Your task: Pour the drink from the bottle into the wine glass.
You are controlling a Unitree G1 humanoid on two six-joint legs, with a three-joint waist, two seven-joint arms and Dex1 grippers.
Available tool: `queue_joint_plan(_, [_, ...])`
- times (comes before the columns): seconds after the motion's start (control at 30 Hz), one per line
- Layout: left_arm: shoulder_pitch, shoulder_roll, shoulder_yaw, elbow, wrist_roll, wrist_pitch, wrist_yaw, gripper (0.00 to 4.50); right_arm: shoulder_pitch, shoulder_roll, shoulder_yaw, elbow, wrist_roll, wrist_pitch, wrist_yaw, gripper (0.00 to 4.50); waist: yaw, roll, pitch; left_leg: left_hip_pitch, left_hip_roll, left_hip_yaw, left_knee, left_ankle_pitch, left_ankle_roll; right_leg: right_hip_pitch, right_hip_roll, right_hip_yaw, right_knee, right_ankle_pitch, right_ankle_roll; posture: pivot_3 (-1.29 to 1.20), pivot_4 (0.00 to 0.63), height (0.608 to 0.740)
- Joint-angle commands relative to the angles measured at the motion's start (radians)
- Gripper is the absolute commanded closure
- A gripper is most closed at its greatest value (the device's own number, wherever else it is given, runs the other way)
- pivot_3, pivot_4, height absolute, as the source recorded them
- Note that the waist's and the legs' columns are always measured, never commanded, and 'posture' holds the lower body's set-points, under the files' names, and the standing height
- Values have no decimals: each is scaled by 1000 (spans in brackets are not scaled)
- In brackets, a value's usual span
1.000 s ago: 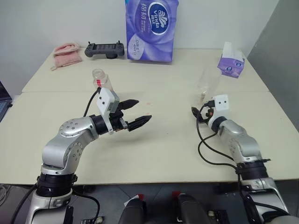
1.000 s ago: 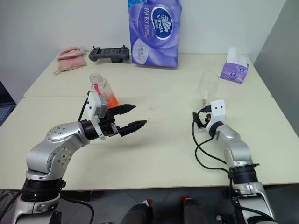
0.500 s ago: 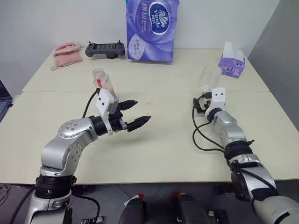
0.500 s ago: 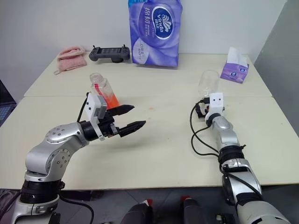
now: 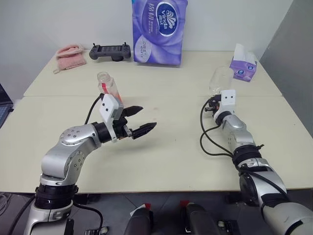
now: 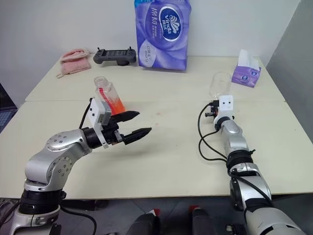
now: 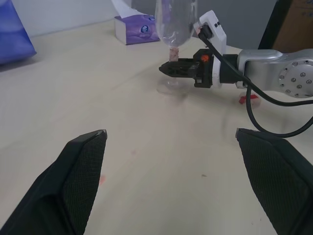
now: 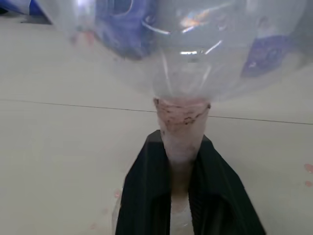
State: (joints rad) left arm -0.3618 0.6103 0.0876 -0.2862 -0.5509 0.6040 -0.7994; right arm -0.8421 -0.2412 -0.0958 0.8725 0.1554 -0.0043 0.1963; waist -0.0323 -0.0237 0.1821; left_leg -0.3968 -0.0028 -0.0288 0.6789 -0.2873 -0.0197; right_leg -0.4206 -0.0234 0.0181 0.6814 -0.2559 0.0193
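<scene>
Right wrist view: I see my right gripper point(image 8: 180, 196), matte black fingers clamped on the wine glass point(image 8: 182, 98) stem under its clear tulip bowl.
Left gripper point(image 5: 137, 120): textured black fingers spread wide, holding nothing.
Bottle point(image 5: 108, 87): clear squarish plastic, orange-red drink point(image 6: 116, 105), upright on the smooth beige table point(image 5: 171, 152) behind my left gripper.

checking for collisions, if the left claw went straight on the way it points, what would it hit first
Probably the wine glass and the right claw shut on its stem. Bare table lies between, though depth is hard to judge.

Head views overlook the table point(image 5: 166, 147); wrist views sit low.
</scene>
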Motion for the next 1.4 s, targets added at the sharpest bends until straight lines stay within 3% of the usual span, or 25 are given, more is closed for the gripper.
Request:
queue_joint_plan(0.03, [19, 22, 47, -55, -28, -6, -4, 0, -19, 7, 6, -34, -21, -37, 20, 4340, 0, 0, 0, 0, 0, 0, 0, 0, 0, 0, 0, 0, 0, 0, 0, 0, 150, 740])
queue_joint_plan(0.27, [263, -15, 184, -204, -38, -38, 104, 0, -63, 139, 54, -62, -22, -103, 127, 4340, -23, 1, 0, 0, 4, 1, -2, 0, 0, -1, -1, 1, 0, 1, -1, 0, 150, 740])
queue_joint_plan(0.63, [758, -119, 423, -379, -28, -197, 164, 0, -194, 359, 86, 241, -71, -271, 151, 4340, -6, 0, 0, 0, 6, 0, -1, -1, -1, 0, 0, 1, -2, 2, -4, 0, 150, 740])
queue_joint_plan(1.4, [764, -30, 480, -368, -115, -178, 174, 0, -226, 460, 109, 396, -174, -382, 18, 4340, -2, 1, 0, 2, 8, 1, -2, -1, -1, 0, 2, -1, -1, 2, -5, 0, 150, 740])
